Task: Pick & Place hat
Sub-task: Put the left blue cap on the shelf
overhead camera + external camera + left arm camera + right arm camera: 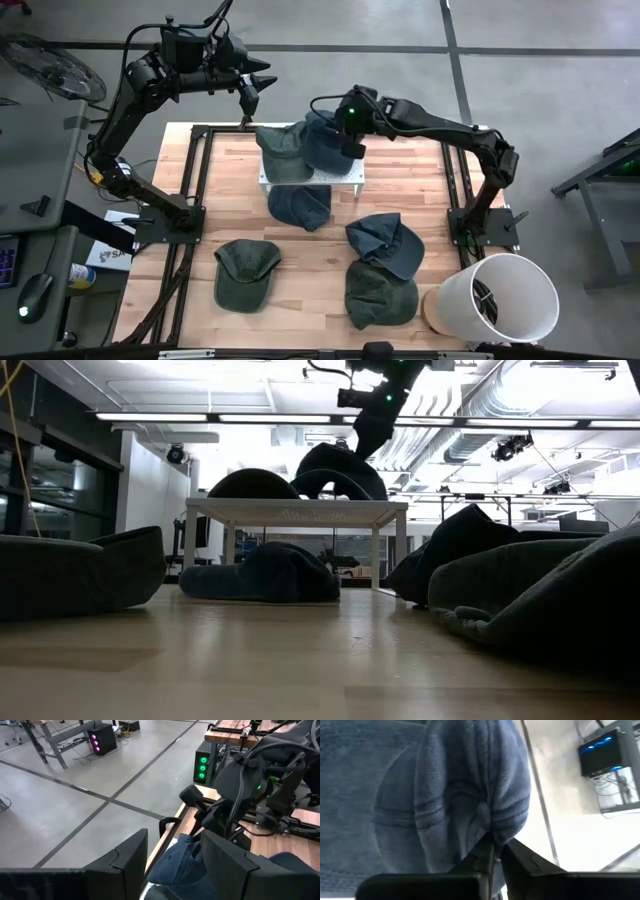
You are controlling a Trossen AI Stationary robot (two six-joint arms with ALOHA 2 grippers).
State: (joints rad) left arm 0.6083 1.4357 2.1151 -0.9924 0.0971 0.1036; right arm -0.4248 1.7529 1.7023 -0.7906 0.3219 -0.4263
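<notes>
Six hats lie around my work space. My wooden table (310,270) is the biggest thing, with a black frame around it. At its near right corner stands a white bucket (500,300). A small white stand (310,178) sits at the far middle of the table.

On the stand are two hats side by side and touching: a green cap (283,152) on the left and a blue cap (325,145) on the right. Another blue hat (298,205) lies on the table, partly under the stand's near edge. A green hat (245,272) lies toward the near left. On the near right, a blue hat (387,243) lies just beside a green hat (380,293), and they touch.

My right gripper (494,851) is over the stand, at the blue cap. Its fingers are almost together and pinch a fold of the blue cloth between the tips. The cap rests on the stand, a bit bunched up.

My left gripper (249,95) hangs in the air past the far left edge of the table, well apart from the hats. Its fingers (125,865) stand apart with nothing between them.
</notes>
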